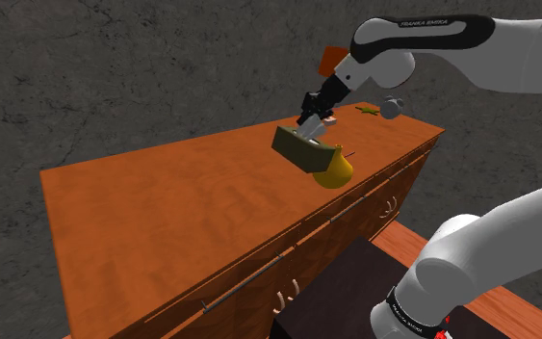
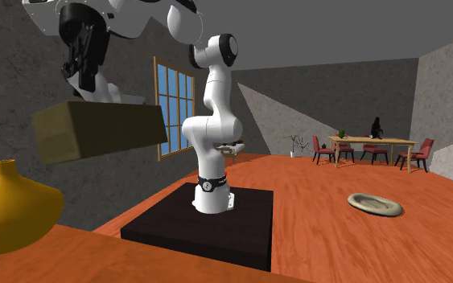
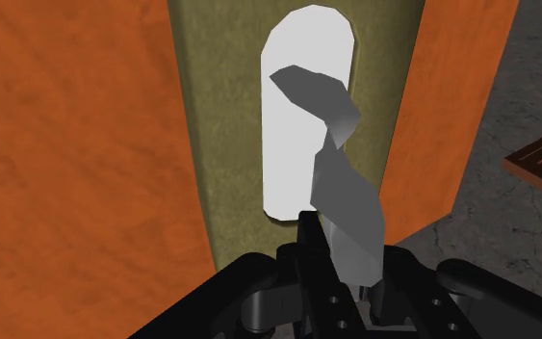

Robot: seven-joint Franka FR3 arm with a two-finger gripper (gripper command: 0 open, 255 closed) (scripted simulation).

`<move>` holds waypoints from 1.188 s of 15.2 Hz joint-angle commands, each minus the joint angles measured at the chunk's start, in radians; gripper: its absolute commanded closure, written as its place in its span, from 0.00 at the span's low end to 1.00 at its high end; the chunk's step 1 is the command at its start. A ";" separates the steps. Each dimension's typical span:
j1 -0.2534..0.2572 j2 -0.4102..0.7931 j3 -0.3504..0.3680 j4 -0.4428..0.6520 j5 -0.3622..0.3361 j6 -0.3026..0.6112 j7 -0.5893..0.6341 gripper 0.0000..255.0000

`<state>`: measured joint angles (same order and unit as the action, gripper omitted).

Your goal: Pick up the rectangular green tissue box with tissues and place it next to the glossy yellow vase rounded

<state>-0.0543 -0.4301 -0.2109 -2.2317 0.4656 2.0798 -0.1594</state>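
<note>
Yellow vase (image 2: 11, 211) stands in the foreground on the orange dresser (image 1: 163, 212). Just beyond, the olive-green tissue box (image 2: 100, 133) hangs tilted in the air, the black gripper (image 3: 348, 274) pinched on its protruding tissue (image 3: 341, 183). Lowering it slowly beside the vase, not onto it, looks wise.

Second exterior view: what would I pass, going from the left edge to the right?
vase → tissue box → window → arm's base → dining table
</note>
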 commanded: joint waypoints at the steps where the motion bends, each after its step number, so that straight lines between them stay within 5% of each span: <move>1: 0.002 0.001 0.000 -0.024 0.006 0.024 -0.012 1.00; 18: 0.028 0.050 -0.018 -0.197 0.089 0.221 -0.144 1.00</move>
<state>-0.0290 -0.3838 -0.2286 -2.4202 0.5484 2.2880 -0.2951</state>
